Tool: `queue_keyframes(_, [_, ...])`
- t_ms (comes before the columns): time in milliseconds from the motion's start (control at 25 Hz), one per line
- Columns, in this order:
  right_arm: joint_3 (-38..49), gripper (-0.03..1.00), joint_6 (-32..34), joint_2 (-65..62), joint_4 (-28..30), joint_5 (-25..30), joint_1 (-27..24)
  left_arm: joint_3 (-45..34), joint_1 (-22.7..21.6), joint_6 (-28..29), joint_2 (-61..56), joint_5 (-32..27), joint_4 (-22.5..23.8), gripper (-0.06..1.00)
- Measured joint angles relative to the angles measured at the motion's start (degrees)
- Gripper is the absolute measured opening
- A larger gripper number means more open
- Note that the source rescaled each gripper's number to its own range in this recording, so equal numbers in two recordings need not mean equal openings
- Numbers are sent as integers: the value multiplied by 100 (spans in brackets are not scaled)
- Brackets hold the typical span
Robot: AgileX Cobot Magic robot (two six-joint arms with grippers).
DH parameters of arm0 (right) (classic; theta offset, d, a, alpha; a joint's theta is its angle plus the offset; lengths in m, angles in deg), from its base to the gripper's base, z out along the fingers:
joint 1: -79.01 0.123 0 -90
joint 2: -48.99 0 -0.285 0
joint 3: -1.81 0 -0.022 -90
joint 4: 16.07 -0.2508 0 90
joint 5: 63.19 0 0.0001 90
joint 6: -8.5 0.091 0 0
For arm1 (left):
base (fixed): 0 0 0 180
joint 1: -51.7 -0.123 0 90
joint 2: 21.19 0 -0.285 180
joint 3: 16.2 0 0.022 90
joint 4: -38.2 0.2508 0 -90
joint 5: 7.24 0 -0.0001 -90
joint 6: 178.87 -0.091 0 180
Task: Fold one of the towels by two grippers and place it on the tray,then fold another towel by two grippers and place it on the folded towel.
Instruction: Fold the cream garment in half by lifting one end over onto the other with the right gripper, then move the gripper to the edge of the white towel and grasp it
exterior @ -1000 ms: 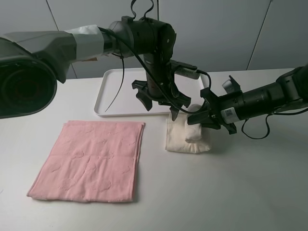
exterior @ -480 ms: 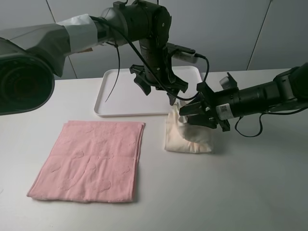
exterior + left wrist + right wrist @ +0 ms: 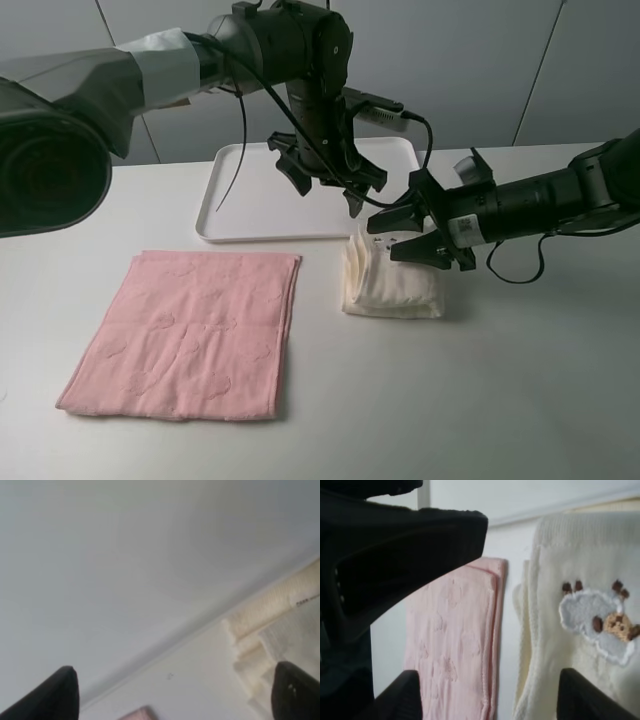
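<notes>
The cream towel (image 3: 393,284) lies folded into a small stack on the table just in front of the tray's (image 3: 232,196) right corner. My right gripper (image 3: 386,240) hovers just over its top, jaws apart with nothing in them. In the right wrist view (image 3: 490,700) the cream towel (image 3: 555,645) shows an embroidered patch, with the pink towel (image 3: 454,645) beside it. My left gripper (image 3: 328,190) hangs open above the tray's front right part, clear of the cloth. Its wrist view (image 3: 175,700) catches the cream towel's (image 3: 270,625) layered edge. The pink towel (image 3: 190,335) lies spread flat at the front left.
The white tray sits at the back centre of the white table (image 3: 520,400). A grey wall runs behind it. Black cables trail from both arms. The left arm's black claw (image 3: 395,550) covers the upper left of the right wrist view.
My right gripper has opened and let go of the cream towel, which has settled flat. The left gripper has risen and shifted back over the tray.
</notes>
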Motion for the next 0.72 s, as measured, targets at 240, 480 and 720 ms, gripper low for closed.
queue_keyframes(240, [10, 62, 118, -281, 435, -8, -815, 0, -121, -132, 0, 0, -77, 98])
queue_keyframes(480, [10, 62, 497, -480, 1581, -513, -1271, 0, -121, -282, 0, 0, -184, 98])
queue_keyframes(720, [10, 62, 700, -405, 1904, -595, -1271, 0, -221, -536, 0, 0, -917, 98])
